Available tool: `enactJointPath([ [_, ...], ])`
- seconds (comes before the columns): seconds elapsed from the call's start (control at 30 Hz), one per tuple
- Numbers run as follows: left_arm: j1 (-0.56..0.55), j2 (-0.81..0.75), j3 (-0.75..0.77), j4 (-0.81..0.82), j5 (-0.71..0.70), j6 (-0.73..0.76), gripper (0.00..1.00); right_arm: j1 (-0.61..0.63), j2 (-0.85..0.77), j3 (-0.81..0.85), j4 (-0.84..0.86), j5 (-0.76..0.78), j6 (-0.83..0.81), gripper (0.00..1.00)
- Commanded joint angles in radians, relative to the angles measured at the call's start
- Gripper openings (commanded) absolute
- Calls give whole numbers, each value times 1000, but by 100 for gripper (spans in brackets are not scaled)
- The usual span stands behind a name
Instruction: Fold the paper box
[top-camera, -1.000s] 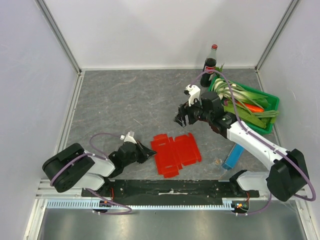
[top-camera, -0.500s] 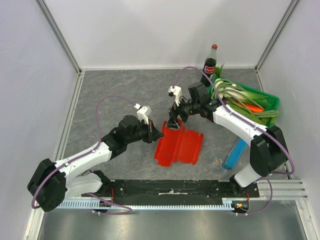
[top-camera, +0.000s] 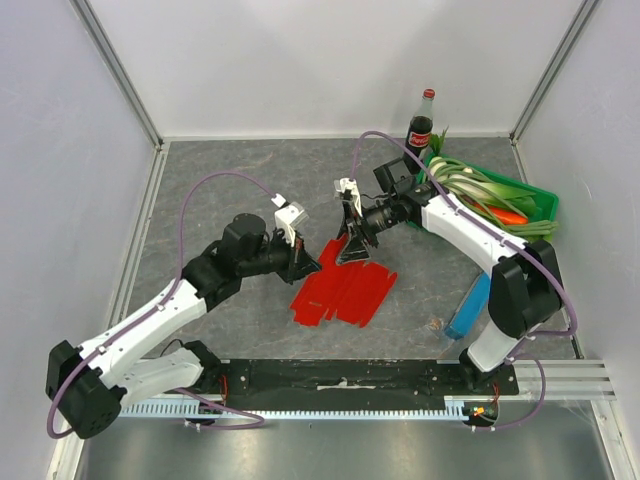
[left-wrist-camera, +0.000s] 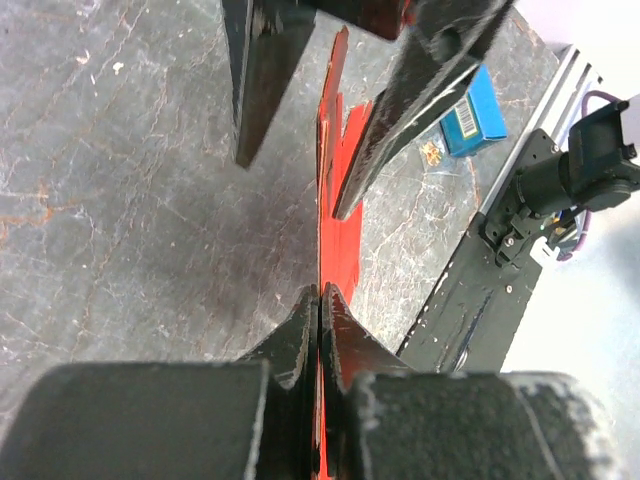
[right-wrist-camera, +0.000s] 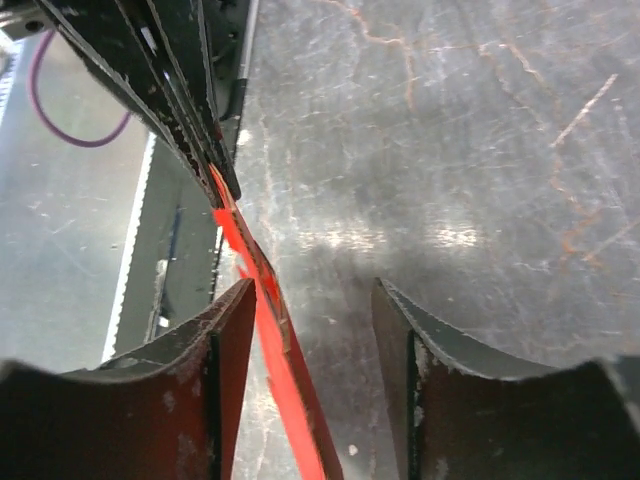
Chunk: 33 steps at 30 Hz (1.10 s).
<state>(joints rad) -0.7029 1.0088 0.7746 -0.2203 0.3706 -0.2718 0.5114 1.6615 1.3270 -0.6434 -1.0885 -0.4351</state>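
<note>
The paper box (top-camera: 343, 290) is a bright red cardboard sheet, opened out, tilted with its near edge on the table. My left gripper (top-camera: 307, 263) is shut on its left edge; the left wrist view shows the red sheet (left-wrist-camera: 330, 210) edge-on, pinched between my fingertips. My right gripper (top-camera: 350, 247) is open at the sheet's far edge. In the right wrist view the red sheet (right-wrist-camera: 265, 300) runs between my open fingers, close against the left finger (right-wrist-camera: 215, 330).
A green crate (top-camera: 525, 205) with leeks and a carrot stands at the right, a cola bottle (top-camera: 421, 122) behind it. A narrow blue box (top-camera: 467, 306) lies at the right front, also in the left wrist view (left-wrist-camera: 472, 110). White walls enclose the table.
The left gripper rose and moved slightly left with the sheet's left edge. The right gripper moved across to the sheet's far edge. The sheet shifted left and lies more tilted.
</note>
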Motion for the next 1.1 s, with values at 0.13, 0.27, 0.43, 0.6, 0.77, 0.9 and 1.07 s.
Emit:
enactJointPath([
  [0.13,32,21,172,-119,-49,137,5,-4,12,34,-76,-189,-94,24],
  [0.27,144,-74,177,-55,-139,-38,55,-28,-17,55,-29,-211,23,0],
  [0.43,184,-330,28,-5,-365,-199,67,-51,-186,-136,574,182,672,0],
  [0.6,197,-456,-205,128,-351,-361,71,-122,-250,-205,732,225,956,0],
  [0.77,213,-478,-374,451,-190,-448,94,-172,-358,-426,1270,182,1347,0],
  [0.9,244,-376,-402,587,-147,-509,96,-174,-390,-476,1415,174,1510,0],
  [1.07,286,-332,-436,876,0,-573,92,-174,-425,-477,1386,133,1515,0],
])
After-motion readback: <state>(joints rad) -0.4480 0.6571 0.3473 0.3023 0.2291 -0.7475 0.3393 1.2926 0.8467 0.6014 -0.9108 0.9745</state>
